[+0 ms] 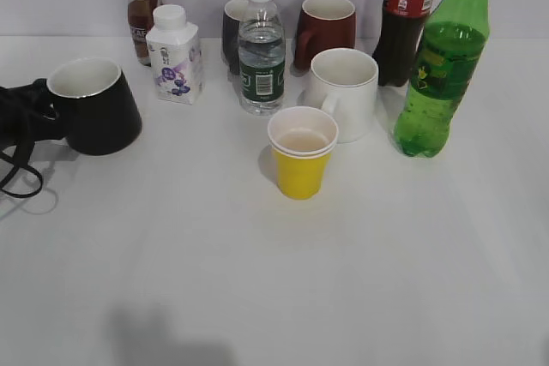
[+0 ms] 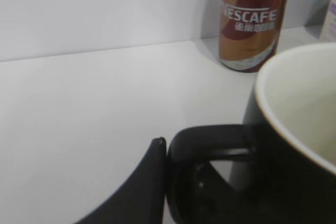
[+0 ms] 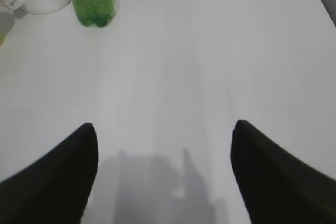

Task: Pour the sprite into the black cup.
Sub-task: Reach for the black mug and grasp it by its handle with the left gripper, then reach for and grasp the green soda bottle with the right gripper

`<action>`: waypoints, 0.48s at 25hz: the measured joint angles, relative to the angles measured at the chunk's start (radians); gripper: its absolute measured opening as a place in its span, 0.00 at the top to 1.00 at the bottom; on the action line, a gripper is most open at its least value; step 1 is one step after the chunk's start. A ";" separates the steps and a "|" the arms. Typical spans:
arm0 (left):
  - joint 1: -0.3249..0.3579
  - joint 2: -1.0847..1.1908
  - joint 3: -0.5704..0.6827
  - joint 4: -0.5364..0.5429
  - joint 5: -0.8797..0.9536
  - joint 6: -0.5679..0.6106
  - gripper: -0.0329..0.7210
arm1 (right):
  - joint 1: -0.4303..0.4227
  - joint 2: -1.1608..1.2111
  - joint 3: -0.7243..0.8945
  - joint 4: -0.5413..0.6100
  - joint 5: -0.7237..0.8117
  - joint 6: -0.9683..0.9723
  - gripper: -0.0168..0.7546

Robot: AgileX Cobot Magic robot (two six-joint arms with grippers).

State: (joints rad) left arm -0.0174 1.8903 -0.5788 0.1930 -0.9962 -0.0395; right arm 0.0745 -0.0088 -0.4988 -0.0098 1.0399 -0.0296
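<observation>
Green plastic sprite [image 3: 92, 1] stands upright, ahead and left of the right gripper [image 3: 164, 174], whose jaws are spread empty; the left gripper [image 2: 167, 182] grips the black cup [image 2: 294, 145] by its handle.

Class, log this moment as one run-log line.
stage: pre-pour | left gripper: at black cup handle | right gripper: jaws open, empty, short of sprite | sprite: upright on table
</observation>
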 joint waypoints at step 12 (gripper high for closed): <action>0.000 -0.201 0.044 0.055 0.050 0.011 0.89 | 0.000 0.062 -0.023 0.093 -0.351 -0.052 0.21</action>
State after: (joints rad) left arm -0.0174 1.6889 -0.5348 0.2482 -0.9463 -0.0287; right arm 0.0745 0.0533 -0.5218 0.0834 0.6887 -0.0819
